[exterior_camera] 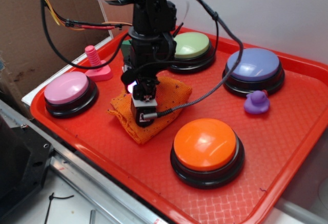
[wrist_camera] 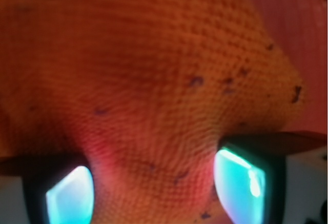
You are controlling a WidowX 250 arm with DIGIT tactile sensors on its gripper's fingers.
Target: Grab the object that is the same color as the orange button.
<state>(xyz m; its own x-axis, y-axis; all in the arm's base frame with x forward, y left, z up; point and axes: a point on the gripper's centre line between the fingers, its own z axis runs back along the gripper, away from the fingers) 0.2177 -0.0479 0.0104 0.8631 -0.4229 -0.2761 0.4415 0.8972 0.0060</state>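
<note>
The orange cloth [exterior_camera: 163, 107] lies rumpled near the middle of the red tray [exterior_camera: 287, 147], between the pink button [exterior_camera: 69, 93] by the tray's left edge and the orange button [exterior_camera: 206, 150] toward its front edge. The gripper [exterior_camera: 143, 115] stands at a slight tilt on the cloth, its black body covering the cloth's middle. In the wrist view the cloth [wrist_camera: 154, 80] fills nearly the whole picture, its coarse weave dotted with small dark specks, and a fold of it narrows down between the two fingers [wrist_camera: 241, 183], which glow pale blue-green on either side. The fingers are wide open, not clamped on that fold.

The orange button has a glossy dome on a black base and sits just beside the cloth's front right corner, not touching it. A green button [exterior_camera: 191, 49] sits near the tray's back edge, behind the arm, and a purple button [exterior_camera: 254, 70] toward the back right corner. A small purple duck [exterior_camera: 256, 102] stands just in front of the purple button. A pink ridged toy [exterior_camera: 96, 64] stands near the back left corner, behind the pink button.
</note>
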